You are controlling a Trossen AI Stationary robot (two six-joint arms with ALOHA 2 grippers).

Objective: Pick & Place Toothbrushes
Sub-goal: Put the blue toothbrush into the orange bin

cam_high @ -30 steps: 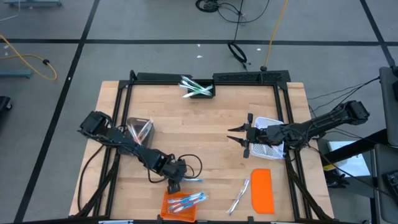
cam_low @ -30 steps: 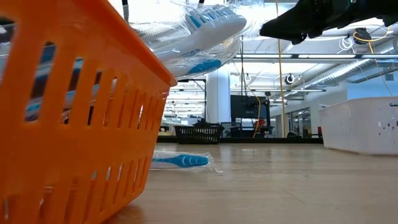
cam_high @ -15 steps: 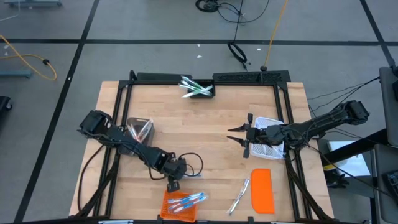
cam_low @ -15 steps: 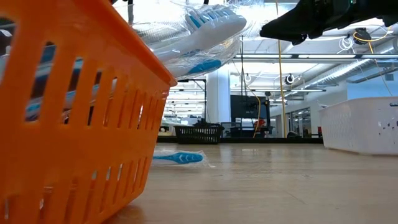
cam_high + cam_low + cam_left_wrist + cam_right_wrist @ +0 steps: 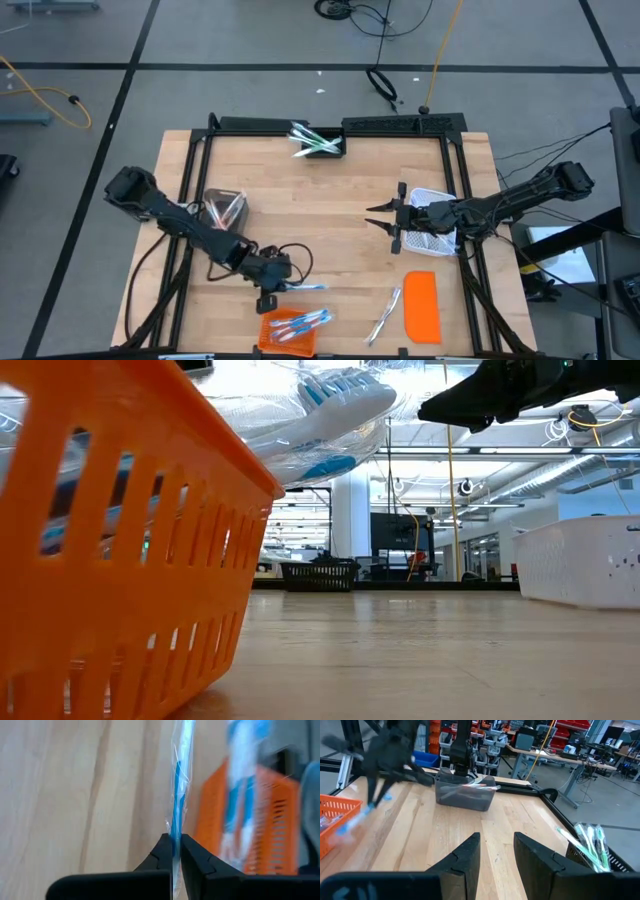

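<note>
One blue toothbrush [image 5: 178,780] pinched in left jaws beside orange basket [image 5: 268,322] rim, right jaws parted.

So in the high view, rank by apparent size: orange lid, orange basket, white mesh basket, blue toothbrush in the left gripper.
1. orange basket, cut off by the frame edge; the white mesh basket is arm-covered, so unranked.
2. orange lid.
3. blue toothbrush, held in the left gripper.

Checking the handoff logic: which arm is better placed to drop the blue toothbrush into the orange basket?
Left. The left gripper is shut on the blue toothbrush just beside the orange basket; the right gripper hangs open across the table.
</note>
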